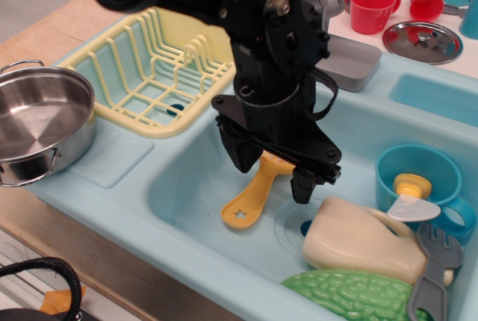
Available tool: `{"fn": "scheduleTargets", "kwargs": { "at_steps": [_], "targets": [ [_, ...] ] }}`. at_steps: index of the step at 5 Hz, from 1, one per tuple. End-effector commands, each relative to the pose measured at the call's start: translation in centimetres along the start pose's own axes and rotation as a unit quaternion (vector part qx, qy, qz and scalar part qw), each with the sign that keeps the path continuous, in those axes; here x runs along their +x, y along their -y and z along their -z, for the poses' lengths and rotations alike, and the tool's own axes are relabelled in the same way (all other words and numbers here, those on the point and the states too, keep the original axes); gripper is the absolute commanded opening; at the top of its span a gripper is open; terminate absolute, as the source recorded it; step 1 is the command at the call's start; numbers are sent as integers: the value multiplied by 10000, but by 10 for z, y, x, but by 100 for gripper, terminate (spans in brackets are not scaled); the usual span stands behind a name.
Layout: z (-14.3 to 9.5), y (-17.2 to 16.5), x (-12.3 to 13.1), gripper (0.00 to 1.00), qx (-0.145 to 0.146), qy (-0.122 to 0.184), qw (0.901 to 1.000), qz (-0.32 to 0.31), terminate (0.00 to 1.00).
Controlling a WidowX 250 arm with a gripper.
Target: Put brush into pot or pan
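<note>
We have our gripper (pixel 270 173) lowered into the pale blue sink (pixel 187 179), its jaws spread and standing on either side of the head end of the brush (pixel 252 194). One finger comes down to the left of the head, the other to its right, nearer the cream jug (pixel 358 242), and we cannot see the bristles themselves because our own body covers them. Whether the fingers already touch the plastic is not clear to us. The brush lies flat on the sink floor with its long axis running diagonally: the head up under our jaws, the rounded end with the star hole pointing down-left toward the sink's near wall. So the jaws straddle the handle across its narrow width, which we judge is the right line for closing on it. The pot (pixel 41 131) sits well apart, outside the sink on the left, open and holding nothing we can see, beside the yellow dish rack (pixel 146 63).
</note>
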State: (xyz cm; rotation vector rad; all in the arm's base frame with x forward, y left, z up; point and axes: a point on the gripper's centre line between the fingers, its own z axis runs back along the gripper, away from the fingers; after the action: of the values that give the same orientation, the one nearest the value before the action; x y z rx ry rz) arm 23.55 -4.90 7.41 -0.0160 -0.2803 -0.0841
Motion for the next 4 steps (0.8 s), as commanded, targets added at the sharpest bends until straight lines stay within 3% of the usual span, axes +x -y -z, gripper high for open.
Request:
{"fn": "scheduleTargets", "kwargs": {
  "at_steps": [1, 3, 4],
  "targets": [
    [11, -5, 5, 100, -94, 154, 9998, 48, 0],
    [34, -9, 6, 100, -328, 191, 9993, 35, 0],
    [32, -7, 6, 0, -316, 229, 9992, 40, 0]
  ]
}}
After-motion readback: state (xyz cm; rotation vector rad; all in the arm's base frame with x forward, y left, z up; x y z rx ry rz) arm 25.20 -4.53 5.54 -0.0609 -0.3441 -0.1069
